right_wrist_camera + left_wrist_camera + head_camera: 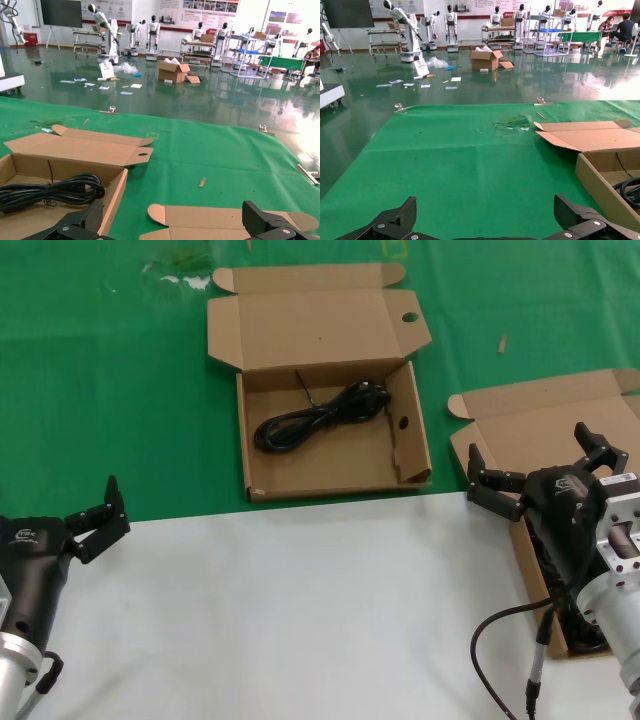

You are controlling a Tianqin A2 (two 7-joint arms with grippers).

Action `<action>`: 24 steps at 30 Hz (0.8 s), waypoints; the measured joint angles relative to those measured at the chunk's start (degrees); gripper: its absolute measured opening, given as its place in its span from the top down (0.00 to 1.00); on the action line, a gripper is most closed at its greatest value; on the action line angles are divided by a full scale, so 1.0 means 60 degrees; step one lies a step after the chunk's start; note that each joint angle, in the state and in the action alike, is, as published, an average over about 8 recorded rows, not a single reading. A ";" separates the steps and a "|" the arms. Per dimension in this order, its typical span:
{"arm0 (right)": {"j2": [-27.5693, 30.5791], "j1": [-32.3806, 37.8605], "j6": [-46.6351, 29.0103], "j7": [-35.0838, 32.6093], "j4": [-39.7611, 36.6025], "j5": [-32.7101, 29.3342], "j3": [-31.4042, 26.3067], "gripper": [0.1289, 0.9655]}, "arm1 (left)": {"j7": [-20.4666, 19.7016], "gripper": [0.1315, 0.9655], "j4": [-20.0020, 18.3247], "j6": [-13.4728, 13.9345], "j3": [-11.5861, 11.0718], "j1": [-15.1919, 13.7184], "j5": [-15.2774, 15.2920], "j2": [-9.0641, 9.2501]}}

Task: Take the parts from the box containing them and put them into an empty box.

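Note:
A brown box with round holes in its lid and side flap [330, 390] lies open on the green mat and holds one looped black cord [320, 418]. It also shows in the left wrist view [605, 172] and the right wrist view [75, 150], with the cord [50, 192] inside. A second open box without holes [530, 430] lies at the right. My right gripper [530, 455] hovers open and empty over it, and most of its inside is hidden. Something black, probably cords [588, 632], shows beside the arm. My left gripper [98, 508] is open and empty at the lower left.
The white table surface [300, 620] fills the front and the green mat [100, 390] the back. The robot's thick black cable [490, 640] loops at the lower right. A small scrap [503, 343] and white debris [175, 278] lie on the mat.

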 joint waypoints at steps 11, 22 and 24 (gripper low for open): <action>0.0000 0.0000 0.0000 0.0000 0.0000 0.0000 0.0000 0.00 | 0.0000 0.00 0.0000 0.0000 0.0000 0.0000 0.0000 0.0000; 0.0000 0.0000 0.0000 0.0000 0.0000 0.0000 0.0000 0.00 | 0.0000 0.00 0.0000 0.0000 0.0000 0.0000 0.0000 0.0000; 0.0000 0.0000 0.0000 0.0000 0.0000 0.0000 0.0000 0.00 | 0.0000 0.00 0.0000 0.0000 0.0000 0.0000 0.0000 0.0000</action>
